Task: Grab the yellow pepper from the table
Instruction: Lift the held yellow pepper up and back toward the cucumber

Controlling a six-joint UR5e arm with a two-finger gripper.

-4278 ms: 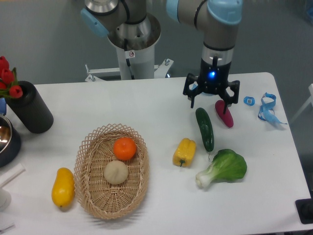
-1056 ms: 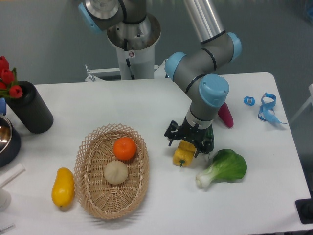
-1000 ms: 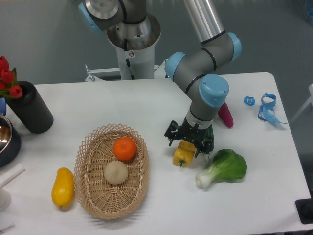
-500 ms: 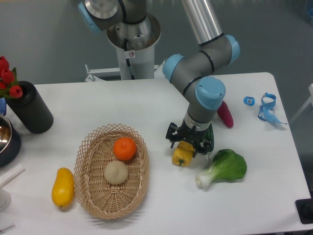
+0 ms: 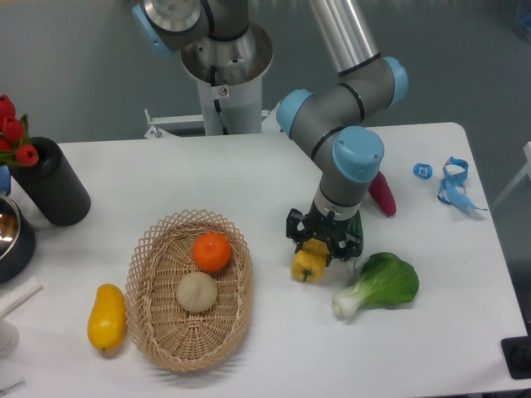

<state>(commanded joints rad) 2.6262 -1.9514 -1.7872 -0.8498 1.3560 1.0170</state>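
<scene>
The yellow pepper (image 5: pixel 304 264) lies on the white table (image 5: pixel 249 174), right of the basket, and only its lower half shows. My gripper (image 5: pixel 316 247) points straight down over its top. The dark fingers have drawn in against the pepper's sides, so the gripper is shut on it. The pepper still looks level with the tabletop.
A green bok choy (image 5: pixel 383 282) lies just right of the pepper, and a dark cucumber (image 5: pixel 356 225) is mostly hidden behind my wrist. A magenta vegetable (image 5: pixel 382 192) sits further back. The wicker basket (image 5: pixel 156 333) holds an orange (image 5: pixel 211 250) and a pale bun (image 5: pixel 197 292). A yellow oval fruit (image 5: pixel 107 316) and a black vase (image 5: pixel 51 182) are at the left.
The arm came from the back right down over the pepper. In the last half second the spread fingers have closed in on it, and the pepper has shifted slightly left.
</scene>
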